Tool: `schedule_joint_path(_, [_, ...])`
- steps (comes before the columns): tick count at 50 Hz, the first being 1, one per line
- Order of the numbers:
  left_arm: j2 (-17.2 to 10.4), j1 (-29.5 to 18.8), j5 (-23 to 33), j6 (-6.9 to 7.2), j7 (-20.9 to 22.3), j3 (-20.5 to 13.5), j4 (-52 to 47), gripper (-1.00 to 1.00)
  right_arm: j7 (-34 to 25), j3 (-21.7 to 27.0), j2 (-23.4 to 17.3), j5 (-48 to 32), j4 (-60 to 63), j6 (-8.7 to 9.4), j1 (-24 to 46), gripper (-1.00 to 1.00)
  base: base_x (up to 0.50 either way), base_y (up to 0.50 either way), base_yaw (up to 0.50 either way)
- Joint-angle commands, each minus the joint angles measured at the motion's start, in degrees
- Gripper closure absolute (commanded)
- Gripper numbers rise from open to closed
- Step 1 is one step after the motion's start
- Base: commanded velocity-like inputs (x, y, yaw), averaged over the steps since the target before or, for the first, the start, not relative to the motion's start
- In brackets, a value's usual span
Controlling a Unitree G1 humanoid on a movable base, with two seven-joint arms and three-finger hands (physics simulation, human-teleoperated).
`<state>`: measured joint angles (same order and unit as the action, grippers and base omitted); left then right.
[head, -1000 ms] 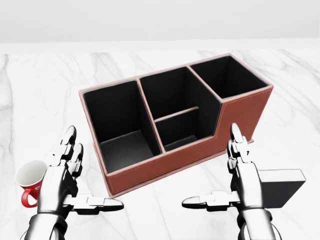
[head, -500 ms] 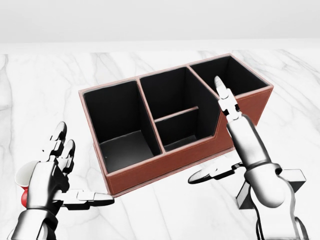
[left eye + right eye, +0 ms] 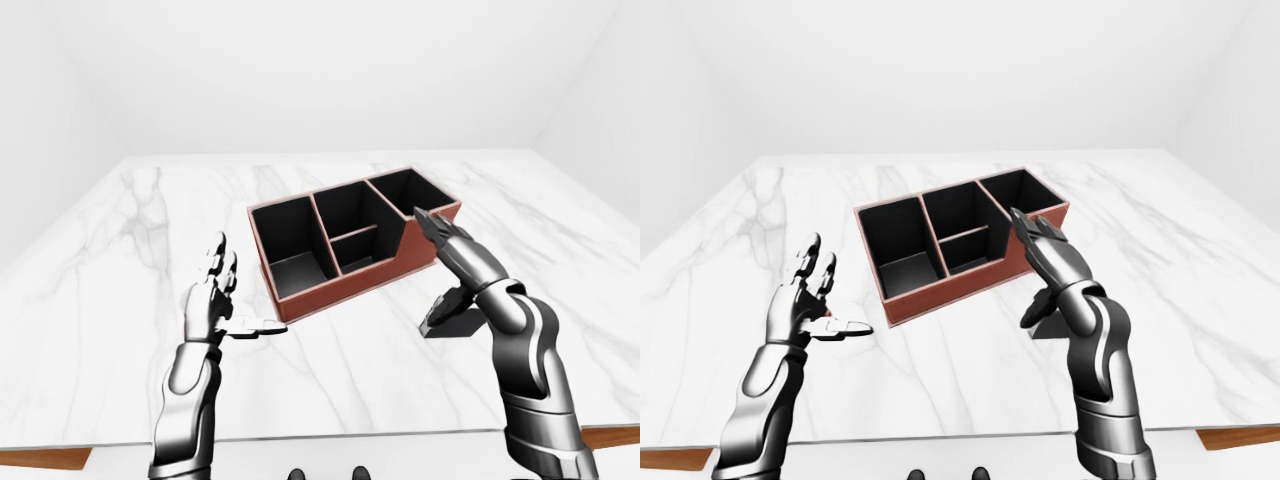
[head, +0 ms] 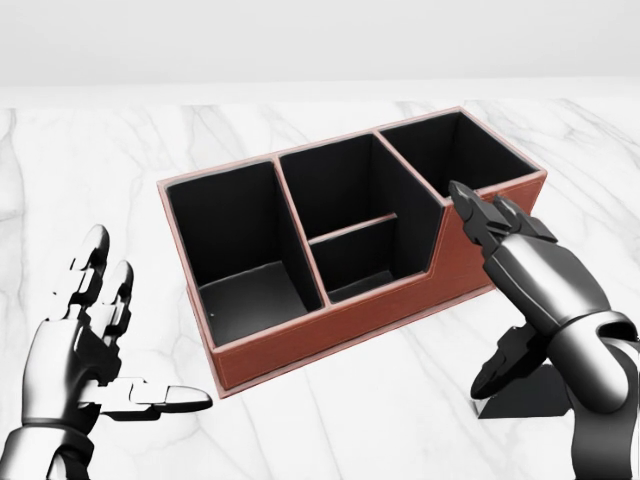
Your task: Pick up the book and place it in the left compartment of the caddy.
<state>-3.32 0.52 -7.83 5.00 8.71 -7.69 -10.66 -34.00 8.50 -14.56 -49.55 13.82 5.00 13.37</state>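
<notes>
The brown caddy [image 4: 330, 335] with black insides stands on the white marble table; its left compartment [image 4: 245, 290] is empty. The dark book [image 4: 530, 400] lies on the table to the lower right of the caddy, mostly hidden under my right hand [image 4: 495, 300]. That hand is open and hovers above the book, fingers [image 4: 480, 215] pointing up-left against the caddy's right wall, thumb hanging down toward the book. In the left-eye view the book [image 3: 455, 322] shows as a dark slab below the wrist. My left hand [image 4: 120, 350] is open, palm inward, left of the caddy, holding nothing.
The marble table [image 3: 350, 370] spreads widely around the caddy, with its near edge [image 3: 330, 437] at the bottom of the left-eye view and white walls beyond. A red mug seen earlier at lower left is now hidden behind my left hand.
My right hand lifted from beside the book, swung toward the caddy and turned over the book, thumb down. The left hand drifted left and slightly higher, covering the red mug.
</notes>
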Motion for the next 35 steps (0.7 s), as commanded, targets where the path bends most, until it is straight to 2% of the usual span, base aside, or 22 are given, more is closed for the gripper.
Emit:
schedule_joint_path(1, [0.0,0.9,-1.1,0.0,0.8,-0.7,-2.9,-1.0,-5.1,3.6,-0.8,-6.8,1.2,0.0,-4.3,-1.0,0.0,0.0,0.0])
schedule_joint_path(9, [0.1,0.7,-1.0,0.0,0.8,-0.7,-2.5,-1.0,-4.1,6.9,-1.3,-5.6,-1.3,0.0,-6.7,-1.0,0.0,0.0,0.0])
schedule_joint_path(18, [0.1,1.1,-0.9,0.0,0.9,-0.6,-3.1,-1.0,-1.7,7.6,-2.1,-3.5,-5.1,0.0,-6.6,-1.0,0.0,0.0,0.0])
schedule_joint_path(30, [0.3,1.3,-0.5,0.0,1.1,-0.3,-3.1,-1.0,3.7,6.2,-5.4,-1.3,-16.2,0.0,-1.9,-1.0,0.0,0.0,0.0])
schedule_joint_path(32, [0.4,1.2,-0.2,0.0,1.2,0.1,-2.5,-1.0,6.0,5.0,-6.3,-0.8,-23.3,0.0,2.3,-1.0,0.0,0.0,0.0])
schedule_joint_path(35, [0.3,1.3,-0.2,0.0,1.2,0.0,-2.7,-1.0,7.5,3.7,-6.9,-0.1,-27.0,0.0,4.6,-1.0,0.0,0.0,0.0])
